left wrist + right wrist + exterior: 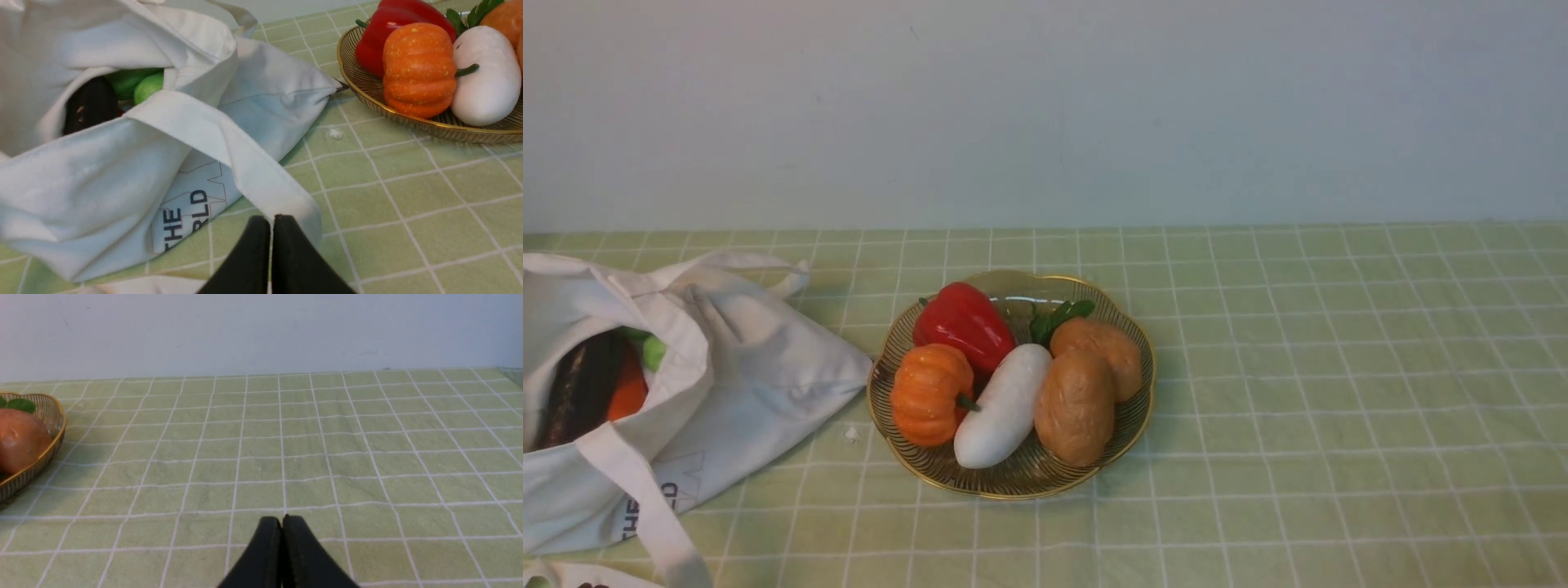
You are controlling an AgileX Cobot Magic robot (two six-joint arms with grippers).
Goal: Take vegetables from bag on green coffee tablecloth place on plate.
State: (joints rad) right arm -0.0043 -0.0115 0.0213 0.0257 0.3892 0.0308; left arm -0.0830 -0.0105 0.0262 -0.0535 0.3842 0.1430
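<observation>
Pale green coffee tablecloth (1258,367) covers your desk. Both sets of fingers, left (271,228) and right (282,528), are pressed together, empty. Beyond the left fingers the bag's (102,171) strap (229,155) hangs from its mouth onto the table, leaving aubergine (88,104) and cucumber (147,85) in view; you may snag it. The plate (1013,482) is crowded.

Only the tips of the robot show. The left tool (272,222) appears as two matte black fingers, broad at the base and tapering to rounded points. The right tool (282,520) looks the same: two plain black tapered fingers, smooth, unmarked.
</observation>
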